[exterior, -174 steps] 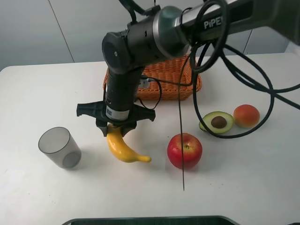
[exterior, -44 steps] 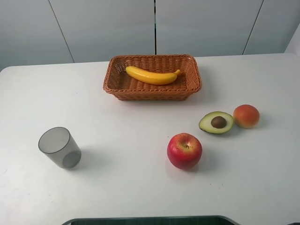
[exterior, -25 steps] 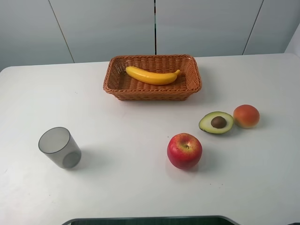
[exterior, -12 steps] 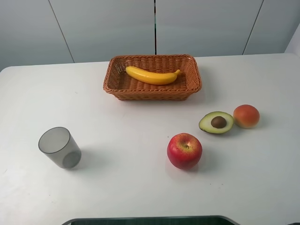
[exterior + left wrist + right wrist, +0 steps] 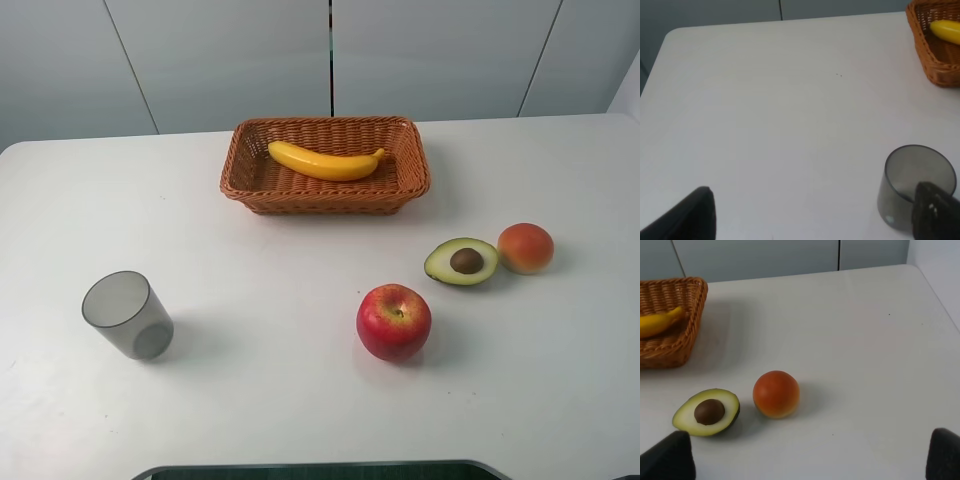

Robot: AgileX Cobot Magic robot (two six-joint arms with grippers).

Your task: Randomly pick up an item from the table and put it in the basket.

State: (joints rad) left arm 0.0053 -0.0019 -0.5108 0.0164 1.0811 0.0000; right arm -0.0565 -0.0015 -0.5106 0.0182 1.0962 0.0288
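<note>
The yellow banana (image 5: 325, 162) lies lengthwise inside the orange-brown wicker basket (image 5: 325, 205) at the back middle of the white table (image 5: 280, 270). No arm shows in the exterior high view. The left wrist view shows one end of the banana (image 5: 946, 31) in the basket (image 5: 935, 62); my left gripper (image 5: 812, 220) is open and empty, with only its dark fingertips (image 5: 692, 215) in view. The right wrist view shows the banana's tip (image 5: 657, 322) in the basket (image 5: 670, 350); my right gripper (image 5: 805, 460) is open and empty over the table.
A grey translucent cup (image 5: 126, 315) stands at the front left and also shows in the left wrist view (image 5: 915, 185). A red apple (image 5: 393, 321), a halved avocado (image 5: 461, 261) and a round orange-red fruit (image 5: 525, 247) lie at the right.
Earlier an arm held the banana just above the table by the cup. Now the banana lies in the basket and the arm has left the view. Nothing moved in the last two seconds.
</note>
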